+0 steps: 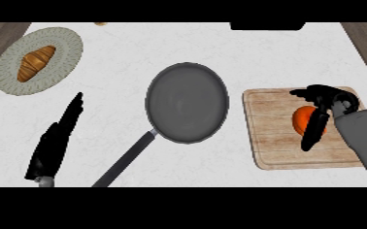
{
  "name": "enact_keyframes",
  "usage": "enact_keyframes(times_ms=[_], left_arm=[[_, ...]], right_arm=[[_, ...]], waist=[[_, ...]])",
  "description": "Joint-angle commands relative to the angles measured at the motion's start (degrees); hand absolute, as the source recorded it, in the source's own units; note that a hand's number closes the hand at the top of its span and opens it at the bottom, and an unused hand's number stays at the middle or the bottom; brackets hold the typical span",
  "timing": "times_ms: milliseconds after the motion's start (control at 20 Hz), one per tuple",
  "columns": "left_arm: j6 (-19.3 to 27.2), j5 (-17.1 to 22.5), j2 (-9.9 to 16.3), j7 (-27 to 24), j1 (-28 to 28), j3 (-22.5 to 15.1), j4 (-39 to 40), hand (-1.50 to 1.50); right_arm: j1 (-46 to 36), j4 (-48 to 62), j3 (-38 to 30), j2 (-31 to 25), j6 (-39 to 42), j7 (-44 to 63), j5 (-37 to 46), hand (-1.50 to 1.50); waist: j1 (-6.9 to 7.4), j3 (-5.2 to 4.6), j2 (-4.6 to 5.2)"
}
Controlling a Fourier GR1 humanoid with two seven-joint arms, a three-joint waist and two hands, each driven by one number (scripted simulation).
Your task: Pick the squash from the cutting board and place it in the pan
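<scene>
Squash [307, 119] lies on the cutting board [272, 126] at right; right hand [326, 107] is over it, fingers still open and stretched out. Pan [188, 102] sits at centre, just beside the board; left hand [57, 138] rests straight-fingered at lower left; plate [64, 43] with croissant [36, 63] at upper left.

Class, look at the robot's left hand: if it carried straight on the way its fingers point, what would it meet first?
Probably nothing nearby: the left hand points up and slightly right, passing between the plate and the pan, over bare counter. Height is unclear.
</scene>
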Motion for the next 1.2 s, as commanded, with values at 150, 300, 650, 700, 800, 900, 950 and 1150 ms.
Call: enact_keyframes(times_ms=[150, 300, 650, 700, 800, 900, 950, 1150], left_arm=[[-0.97, -3.27, -2.99, -0.60, 0.77, 0.45, 1.40, 0.00], [-0.37, -4.76, -4.56, 2.82, -1.05, -0.72, -1.21, 0.00], [-5.72, -0.28, -0.74, 1.71, 1.89, 5.79, -3.26, 0.00], [-4.01, -3.15, -3.79, -3.71, 0.03, 4.45, 4.47, 0.00], [-5.68, -1.66, -2.66, -1.88, -0.15, 5.92, 2.57, 0.00], [-4.85, -1.74, -1.89, -2.09, 3.85, 5.67, 0.05, 0.00], [-4.52, -0.87, -1.20, -0.31, 2.03, 7.59, 0.86, 0.00], [-2.64, -2.06, -3.14, -0.45, 3.50, 6.35, 1.11, 0.00]], right_arm=[[3.41, -1.36, -4.72, 1.33, -0.62, -5.05, 4.80, 1.50], [-0.88, 3.57, -4.83, 7.25, -2.89, -2.96, 6.59, 1.50], [4.79, -5.74, -8.48, 8.56, -0.67, 1.49, 3.20, 1.50], [5.20, -2.41, -9.05, 7.51, -1.72, -3.30, 5.25, 1.50], [9.76, -10.19, -8.64, 10.06, -6.81, 3.33, 6.79, 1.50], [14.63, -16.41, -6.14, 12.64, -16.20, 9.27, 12.40, 1.50], [17.29, -18.69, -5.13, 12.63, -18.88, 10.09, 15.14, 1.50], [21.72, -26.64, -0.56, 13.07, -28.24, 15.81, 27.99, 1.50]], waist=[[-0.17, 0.00, -0.02], [0.15, 0.01, 0.05], [-0.32, -0.03, -0.18], [-0.35, -0.03, -0.01], [-0.75, -0.04, -0.18], [-2.09, -0.16, -0.90], [-3.38, -0.20, -1.15], [-5.42, -0.44, -1.99]])
